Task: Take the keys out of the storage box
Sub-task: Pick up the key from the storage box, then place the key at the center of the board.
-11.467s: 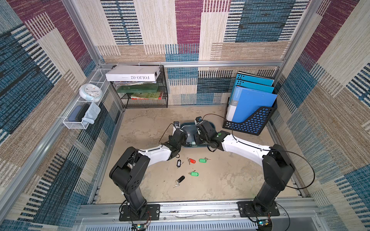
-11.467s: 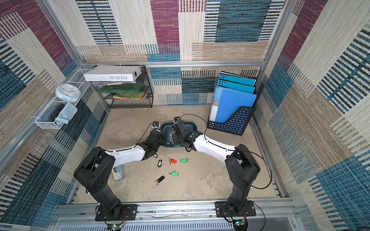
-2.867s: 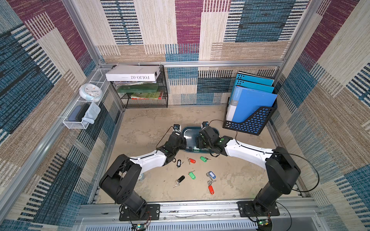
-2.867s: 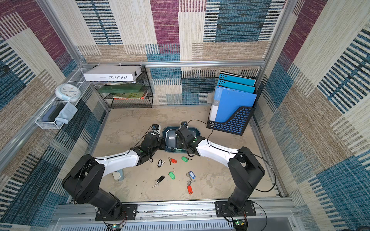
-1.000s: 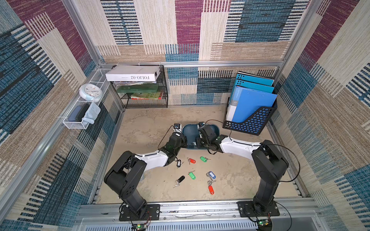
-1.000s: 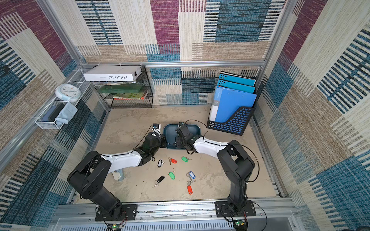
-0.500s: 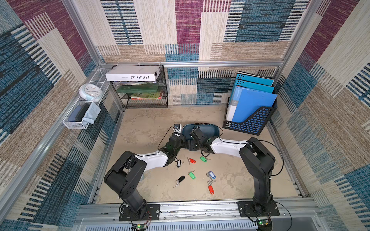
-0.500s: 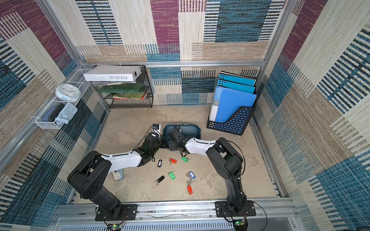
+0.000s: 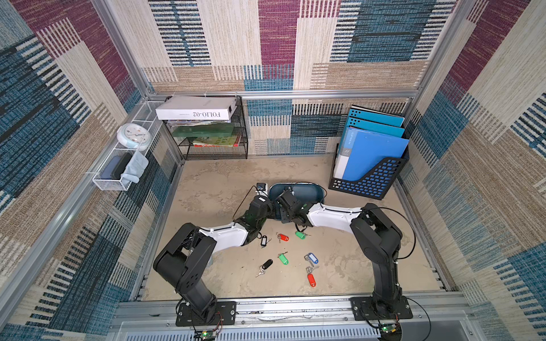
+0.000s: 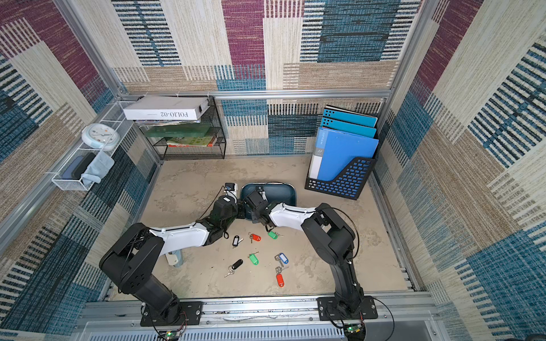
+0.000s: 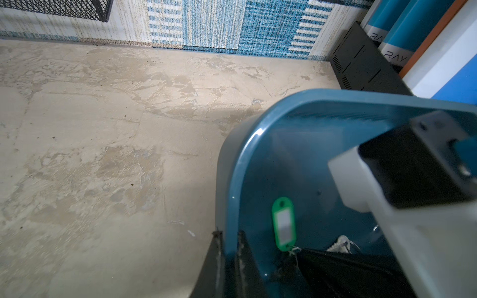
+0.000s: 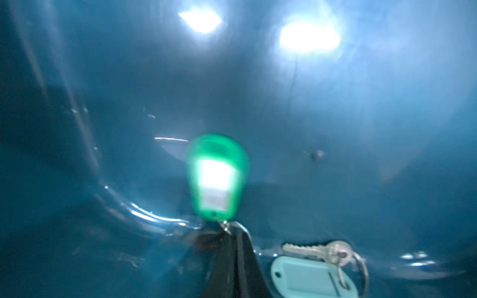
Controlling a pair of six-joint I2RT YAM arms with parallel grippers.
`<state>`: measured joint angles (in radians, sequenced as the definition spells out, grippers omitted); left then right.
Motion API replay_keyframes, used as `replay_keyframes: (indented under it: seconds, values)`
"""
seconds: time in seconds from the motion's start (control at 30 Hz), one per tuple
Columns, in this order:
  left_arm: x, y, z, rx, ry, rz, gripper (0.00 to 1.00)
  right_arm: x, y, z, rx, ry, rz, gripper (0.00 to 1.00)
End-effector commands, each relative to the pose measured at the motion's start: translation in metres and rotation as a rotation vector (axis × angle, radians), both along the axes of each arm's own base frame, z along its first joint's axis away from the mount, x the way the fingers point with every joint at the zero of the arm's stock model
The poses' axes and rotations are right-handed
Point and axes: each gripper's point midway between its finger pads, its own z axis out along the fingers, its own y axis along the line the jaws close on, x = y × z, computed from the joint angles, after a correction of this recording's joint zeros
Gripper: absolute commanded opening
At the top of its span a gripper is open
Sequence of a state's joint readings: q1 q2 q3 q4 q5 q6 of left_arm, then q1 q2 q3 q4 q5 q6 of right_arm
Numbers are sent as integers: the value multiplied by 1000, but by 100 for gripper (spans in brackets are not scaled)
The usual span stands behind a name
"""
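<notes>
The storage box (image 9: 307, 192) (image 10: 279, 192), a dark teal tray, sits mid-table in both top views. My left gripper (image 11: 228, 233) is shut on its rim, one finger outside the wall and one inside. My right gripper (image 12: 233, 233) reaches into the box (image 12: 309, 103) and is shut on the ring of a green-tagged key (image 12: 218, 178) (image 11: 283, 224). A pale teal-tagged key (image 12: 309, 276) lies on the box floor beside it. Several keys lie on the table nearer the front: black (image 9: 263, 239), red (image 9: 283, 237), green (image 9: 300, 235), green (image 9: 283, 258), blue (image 9: 312, 258), black (image 9: 266, 264), red (image 9: 311, 279).
A black perforated file holder with blue folders (image 9: 369, 165) stands right of the box. A black wire-mesh shelf (image 9: 212, 138) stands at the back left. A white wire basket with a clock (image 9: 133, 137) hangs on the left wall. A small grey object (image 10: 174, 258) lies by the left arm.
My right gripper has lowered into the box and shut on the green-tagged key's ring. My left gripper has kept its hold on the rim.
</notes>
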<state>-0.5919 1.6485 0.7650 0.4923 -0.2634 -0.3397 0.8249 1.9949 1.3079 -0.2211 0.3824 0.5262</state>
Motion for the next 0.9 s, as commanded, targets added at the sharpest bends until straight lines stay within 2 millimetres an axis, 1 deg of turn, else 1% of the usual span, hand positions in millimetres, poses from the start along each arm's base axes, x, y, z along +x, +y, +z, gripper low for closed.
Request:
replay_keyframes:
  seconds: [0.0,0.03,0.2,0.33,0.43,0.53,0.63,0.67,0.7,0.73,0.8,0.83,0.87]
  values:
    - [5,1,10,-16,-33,16,0,3,-4,12,-32,-30,5,2]
    - [5,1,10,-11,-30,21,0,3,-3,17,-26,-39,11,0]
    - [9,4,6,9,-6,47,0,4,-1,44,10,-97,44,0]
    - [12,4,1,22,17,64,0,0,-3,60,30,-129,68,0]
    - [15,5,-1,31,35,83,0,-7,-5,74,48,-136,101,0]
    - [19,8,-3,46,68,109,0,-26,-9,89,89,-132,163,0]
    - [21,9,-5,53,96,125,0,-59,-11,104,191,-129,283,0]
    - [21,9,-6,51,103,126,0,-75,-8,107,240,-121,350,0]
    - [22,9,-6,48,111,130,0,-95,-2,112,289,-111,460,0]
    - [22,9,-8,46,125,131,0,-110,0,114,335,-97,513,0]
    - [23,9,-10,40,152,139,0,-143,5,111,408,-51,604,0]
    - [24,8,-10,35,163,141,0,-157,9,108,427,-35,649,0]
    - [24,7,-11,34,176,138,0,-176,13,103,439,-11,704,0]
